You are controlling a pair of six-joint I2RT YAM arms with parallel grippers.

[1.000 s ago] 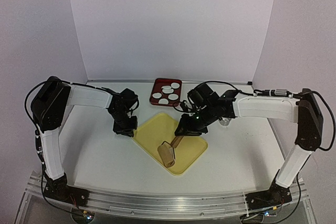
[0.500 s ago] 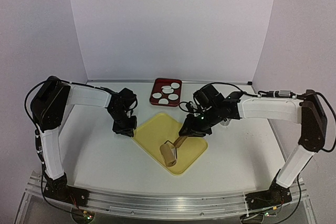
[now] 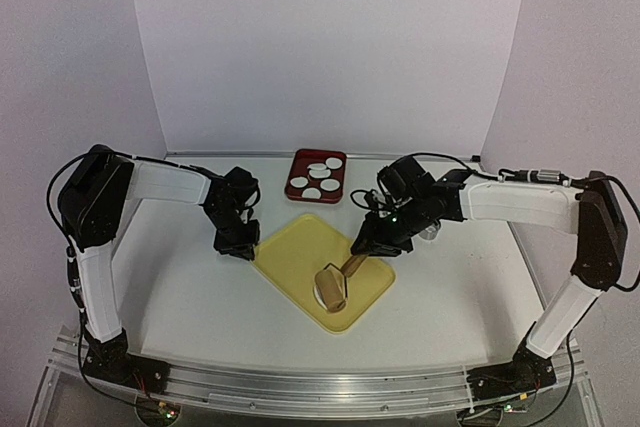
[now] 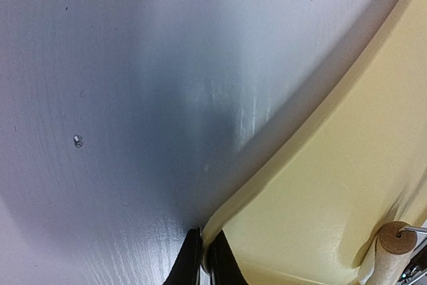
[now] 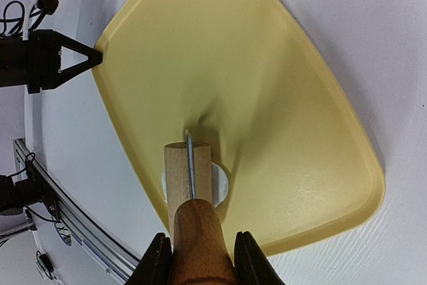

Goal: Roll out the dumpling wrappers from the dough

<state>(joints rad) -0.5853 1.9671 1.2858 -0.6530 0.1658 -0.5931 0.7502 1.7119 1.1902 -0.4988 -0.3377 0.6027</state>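
A yellow board [image 3: 300,257] lies mid-table. My right gripper [image 3: 362,249] is shut on the wooden handle [image 5: 197,245] of a small rolling pin [image 3: 331,288]; in the right wrist view the gripper [image 5: 199,258] holds it from behind. The pin's roller [image 5: 189,175] rests on a flattened white dough patch [image 5: 221,186] near the board's front edge; the dough shows only at the roller's sides. My left gripper [image 3: 240,244] is shut on the board's left rim [image 4: 220,221], and its fingers [image 4: 192,265] pinch the edge. Several round white wrappers [image 3: 316,169] lie in a red tray [image 3: 296,160].
The red tray stands behind the board near the back wall. A small pale object [image 3: 429,231] sits on the table right of the board, partly behind my right arm. The white table [image 4: 120,98] stretches left of the board.
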